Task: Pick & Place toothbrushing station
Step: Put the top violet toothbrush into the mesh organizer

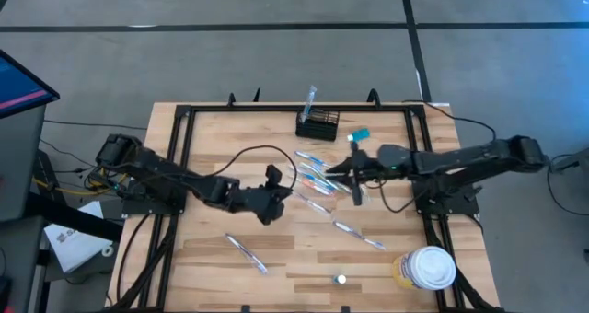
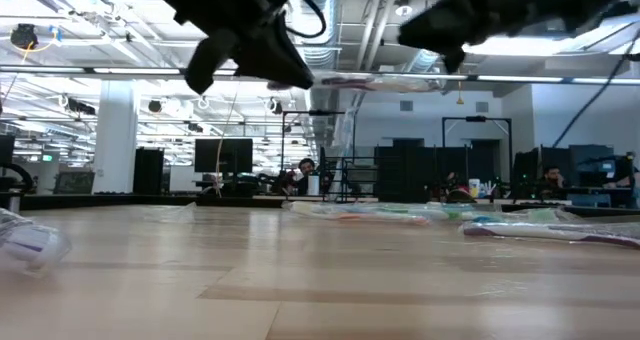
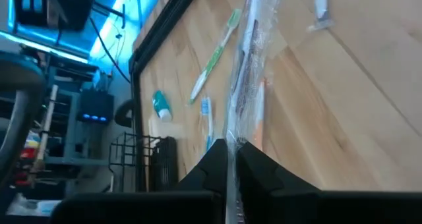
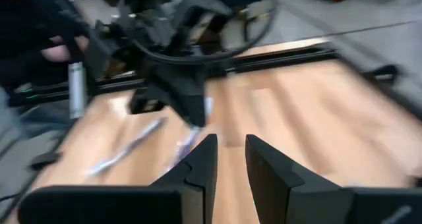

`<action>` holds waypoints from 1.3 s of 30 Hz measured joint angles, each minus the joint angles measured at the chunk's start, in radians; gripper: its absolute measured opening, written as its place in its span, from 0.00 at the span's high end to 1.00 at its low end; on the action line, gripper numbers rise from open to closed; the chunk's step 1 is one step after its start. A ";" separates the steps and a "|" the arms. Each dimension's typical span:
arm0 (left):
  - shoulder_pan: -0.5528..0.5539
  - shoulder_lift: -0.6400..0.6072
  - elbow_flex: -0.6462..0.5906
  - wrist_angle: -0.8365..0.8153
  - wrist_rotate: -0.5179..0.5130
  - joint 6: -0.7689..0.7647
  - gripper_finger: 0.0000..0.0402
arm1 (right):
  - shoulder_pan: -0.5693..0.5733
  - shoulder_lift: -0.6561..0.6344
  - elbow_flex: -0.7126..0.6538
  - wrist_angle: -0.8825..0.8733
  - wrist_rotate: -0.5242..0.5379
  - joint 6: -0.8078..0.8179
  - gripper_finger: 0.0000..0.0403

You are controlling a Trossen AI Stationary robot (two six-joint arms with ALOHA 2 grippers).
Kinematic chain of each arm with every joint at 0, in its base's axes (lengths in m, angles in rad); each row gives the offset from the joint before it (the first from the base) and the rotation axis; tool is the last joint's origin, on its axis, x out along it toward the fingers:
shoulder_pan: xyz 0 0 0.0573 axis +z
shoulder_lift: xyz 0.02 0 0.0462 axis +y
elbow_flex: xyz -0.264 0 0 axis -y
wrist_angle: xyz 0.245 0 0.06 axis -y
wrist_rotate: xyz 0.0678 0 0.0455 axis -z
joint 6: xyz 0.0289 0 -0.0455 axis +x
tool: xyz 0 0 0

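The toothbrushing station (image 1: 317,124) is a small black wire-mesh holder at the table's far edge, with one wrapped brush standing in it; it also shows in the left wrist view (image 3: 142,161). My left gripper (image 1: 282,198) hangs above the table's middle, shut on a clear-wrapped toothbrush (image 3: 247,72). My right gripper (image 1: 336,172) faces it from the right, above the table. Its fingers (image 4: 201,165) stand apart with bare wood showing between them. In the low view the wrapped toothbrush (image 2: 370,81) reaches from my left gripper (image 2: 295,75) toward my right gripper (image 2: 445,55); whether it touches that gripper I cannot tell. My left gripper pinches one end of the wrapped toothbrush (image 3: 232,145) between its two fingers. The brush runs on past the fingertips, in line with the fingers. It is lifted clear of the table and lies about level in the low view.
Several wrapped toothbrushes (image 1: 313,166) lie scattered mid-table, with others near the front (image 1: 247,254) and right (image 1: 359,235). A small blue tube (image 1: 360,133) lies beside the holder. A white-lidded tub (image 1: 428,267) stands at the near right corner. A black frame (image 1: 184,138) borders the tabletop.
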 joint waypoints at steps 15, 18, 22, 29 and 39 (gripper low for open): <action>-0.207 0.000 0.000 -0.072 -0.281 0.053 0.98 | -0.001 0.400 0.358 -0.188 -0.229 0.024 0.82; -0.227 0.000 0.000 -0.085 -0.316 0.053 0.98 | -0.001 0.452 0.405 -0.193 -0.312 0.030 0.82; -0.240 0.000 0.000 -0.114 -0.334 0.052 0.98 | 0.000 0.508 0.463 -0.188 -0.407 0.053 0.82; -0.243 0.000 0.000 -0.131 -0.355 0.050 0.98 | 0.002 0.589 0.540 -0.258 -0.467 0.050 0.82; -0.243 0.000 0.000 -0.149 -0.355 0.049 0.98 | 0.001 0.597 0.574 -0.307 -0.483 0.005 0.77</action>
